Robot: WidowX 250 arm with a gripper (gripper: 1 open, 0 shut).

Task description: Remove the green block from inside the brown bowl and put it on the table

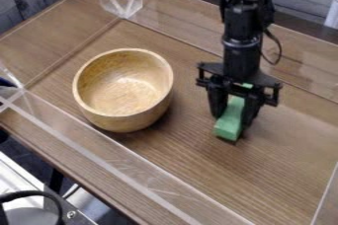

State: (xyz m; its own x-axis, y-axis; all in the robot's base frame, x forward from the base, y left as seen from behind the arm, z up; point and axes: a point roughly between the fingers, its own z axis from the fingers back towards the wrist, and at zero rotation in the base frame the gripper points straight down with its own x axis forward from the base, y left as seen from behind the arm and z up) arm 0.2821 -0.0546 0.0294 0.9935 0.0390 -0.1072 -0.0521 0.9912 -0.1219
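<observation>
The tool [236, 111] grips the green block [232, 122], well right of the brown bowl [123, 90].

You see a bright green block [232, 121] at right of centre, held between the black fingers of a black gripper [239, 104]. The bowl [123, 90] at left of centre is light tan wood with faint grain. The table [172, 165] is brown, streaked with long darker plank lines, and its walls [79, 155] are clear.
</observation>
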